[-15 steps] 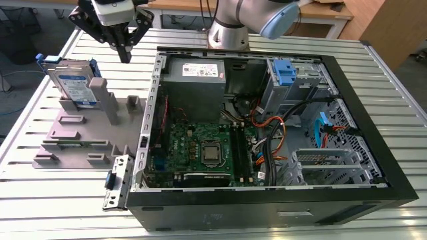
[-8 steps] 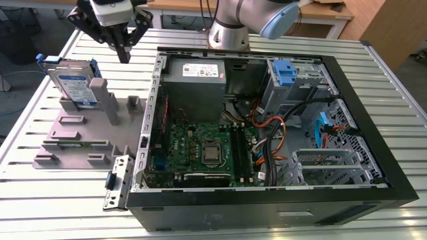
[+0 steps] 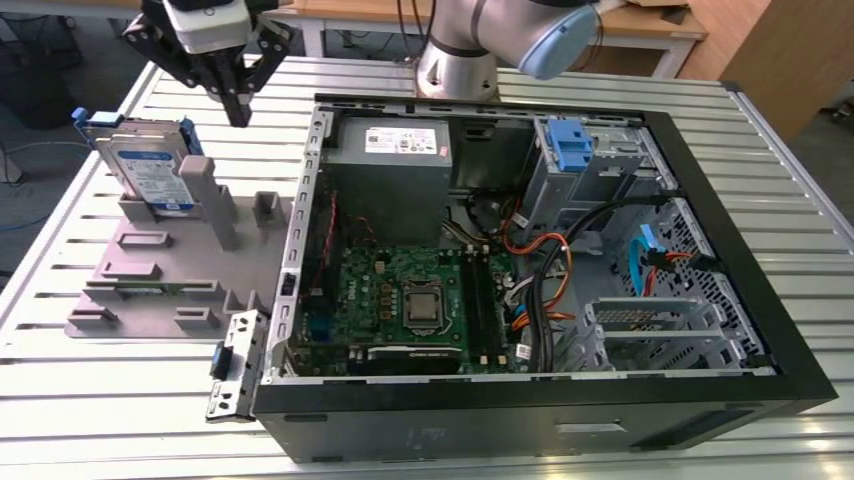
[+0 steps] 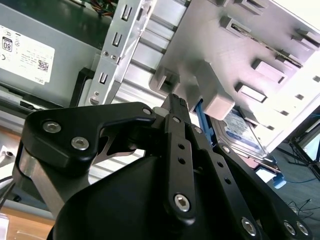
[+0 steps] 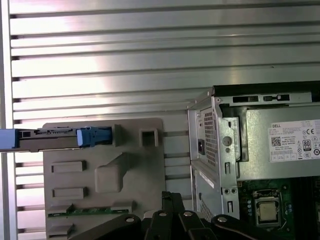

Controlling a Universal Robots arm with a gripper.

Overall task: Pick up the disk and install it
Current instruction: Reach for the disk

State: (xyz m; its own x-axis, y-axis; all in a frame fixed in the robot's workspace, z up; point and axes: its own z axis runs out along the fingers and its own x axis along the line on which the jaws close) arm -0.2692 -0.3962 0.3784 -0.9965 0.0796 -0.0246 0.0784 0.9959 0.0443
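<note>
In the exterior view the frame cuts off the arm above the gripper (image 3: 239, 115), and we see only its lower linkages and its fingers, which are pressed together with nothing between them. It hangs above the slatted table (image 3: 80, 400), just beside the disk (image 3: 147, 165) and not touching it.

The tray's (image 3: 147, 270) grey posts hide the disk's lower edge. In the second wrist view the gripper's black body covers most of the disk, leaving a strip of label and a blue rail. In the first wrist view we see the disk edge-on, and one end runs out of the picture.

The slotted tray lies by the table's edge on the exterior view's left. The disk stands on edge in the slot at the tray's back corner.

The open computer case (image 3: 747, 260) sits beside the tray and holds a green motherboard (image 3: 400, 300), a grey power supply (image 3: 394, 145), a blue-latched drive bay (image 3: 570, 145) and loose cables (image 3: 587, 260).
</note>
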